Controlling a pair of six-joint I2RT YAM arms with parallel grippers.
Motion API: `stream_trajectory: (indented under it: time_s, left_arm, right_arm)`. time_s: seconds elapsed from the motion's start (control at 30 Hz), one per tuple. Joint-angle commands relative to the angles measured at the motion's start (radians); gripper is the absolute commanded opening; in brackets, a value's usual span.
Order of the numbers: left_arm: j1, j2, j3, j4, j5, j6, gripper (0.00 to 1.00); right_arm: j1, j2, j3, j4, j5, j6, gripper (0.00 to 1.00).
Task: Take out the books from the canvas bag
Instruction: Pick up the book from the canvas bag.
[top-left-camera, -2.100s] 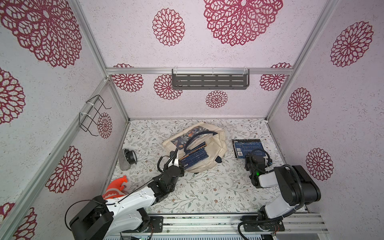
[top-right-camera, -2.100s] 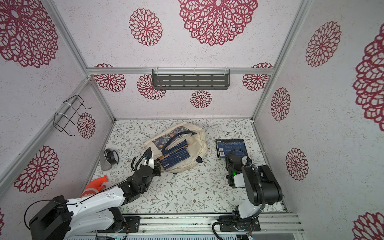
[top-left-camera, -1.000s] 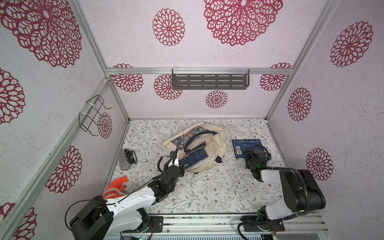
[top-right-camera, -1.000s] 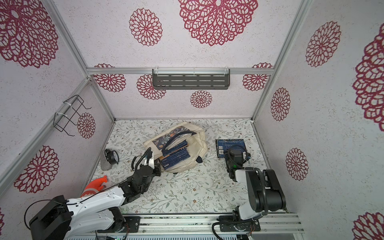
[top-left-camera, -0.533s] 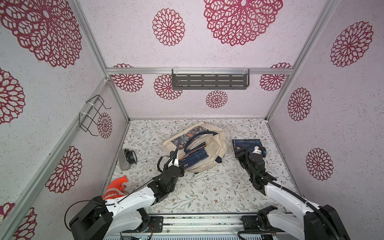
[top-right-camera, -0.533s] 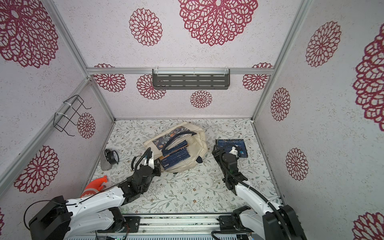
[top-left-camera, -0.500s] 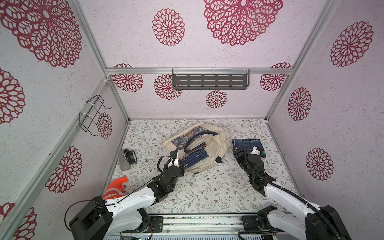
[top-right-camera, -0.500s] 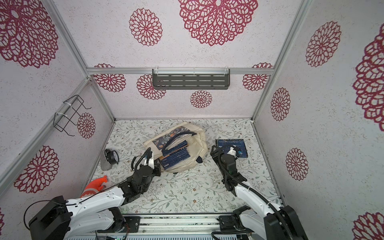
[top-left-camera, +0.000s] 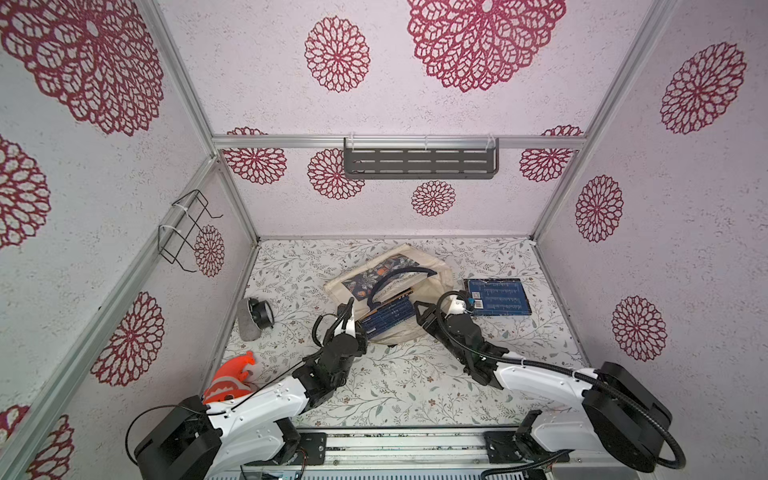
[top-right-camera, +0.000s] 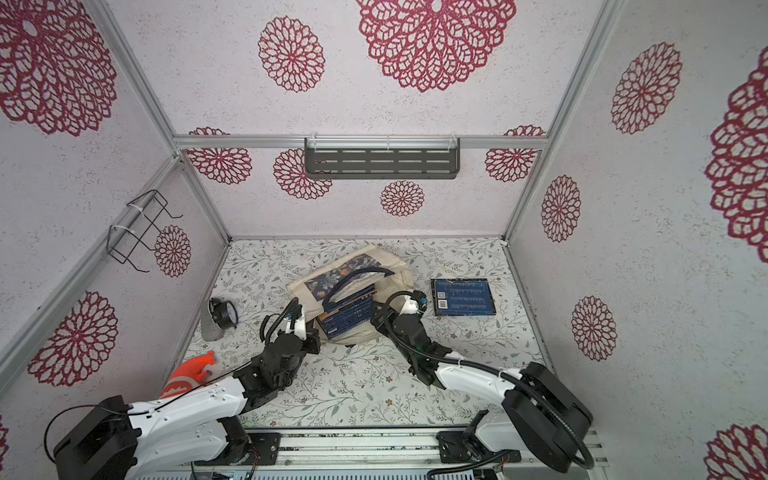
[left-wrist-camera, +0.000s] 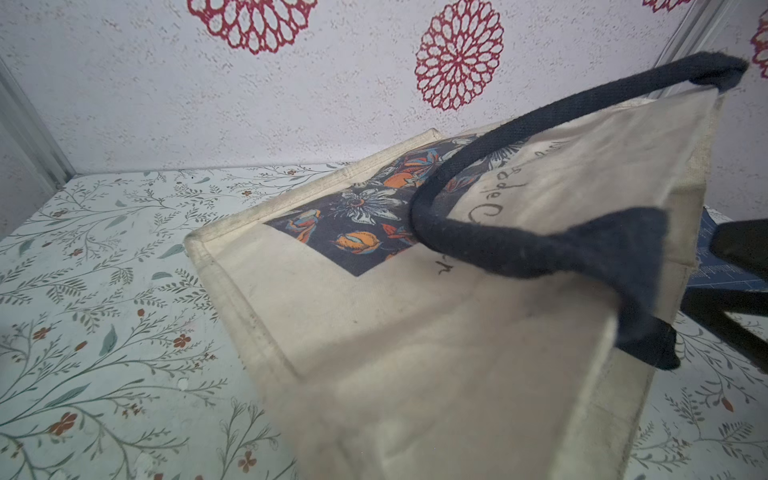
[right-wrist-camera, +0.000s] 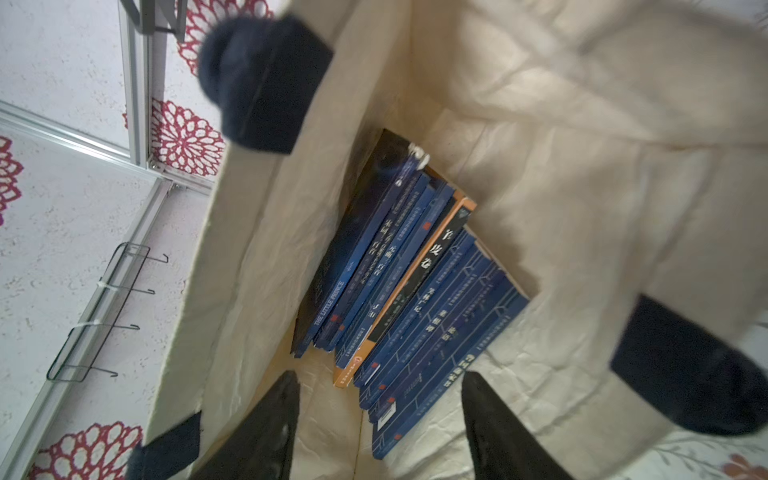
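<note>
Canvas bag (top-left-camera: 440, 270) is cream, with navy handles (top-left-camera: 399, 272) and a navy print panel (left-wrist-camera: 361, 216) full of orange and white flowers, plus dark script next to it. Books (right-wrist-camera: 415, 291) inside are mostly dark blue with pale lettering, and there's an orange-edged book (right-wrist-camera: 349, 372) in there too. The loose book (top-left-camera: 498, 297) is blue with light gridlines. Table (top-left-camera: 395, 386) is white with grey-green sprigs and tiny red blossoms. Walls (top-left-camera: 249, 83) are pale with crimson rosettes.
</note>
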Motion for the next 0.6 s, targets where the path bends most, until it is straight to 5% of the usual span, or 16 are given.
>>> stream_trajectory:
  time_s: [0.0,0.57]
  left_arm:
    - [-0.020,-0.043,-0.006,0.097,-0.002,0.023,0.00]
    - [-0.024,-0.064,-0.015,0.099,0.007,0.024,0.00]
  right_arm:
    - [0.025,0.073,0.067,0.099,0.024,-0.022,0.62]
    - [0.038,0.438,0.345,0.119,0.018,-0.017,0.50]
